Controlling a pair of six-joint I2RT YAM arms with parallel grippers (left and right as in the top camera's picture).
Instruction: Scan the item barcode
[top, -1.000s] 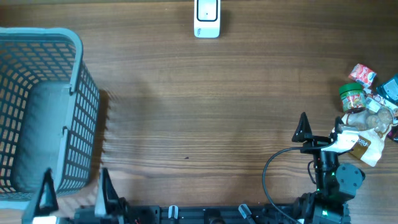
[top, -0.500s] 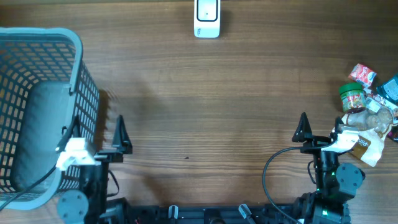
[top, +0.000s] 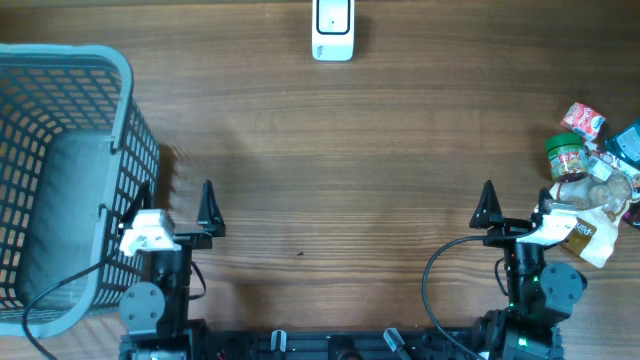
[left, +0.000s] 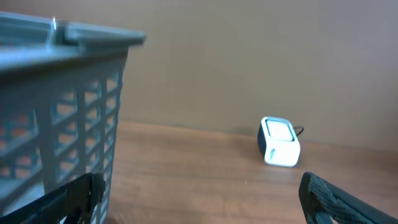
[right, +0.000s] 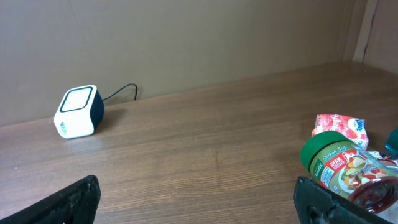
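Status: nothing picked up yet. Left gripper (top: 176, 208) and right gripper (top: 515, 208) both gape wide, empty. Jar (top: 566, 155) and packets sit just beside the right gripper; scanner (top: 333, 28) is at the far edge. Next, likely: right gripper closes on one item.

Barcode scanner (top: 333, 28): small white cube with a dark face, standing upright at the table's (top: 300, 150) far edge, mid-width, with a thin cable trailing behind. Items are clustered at the right edge, well apart from it: green-lidded jar (top: 566, 156) tilted, red packet (top: 583, 121) just beyond it, white pouch (top: 592, 240) nearest.
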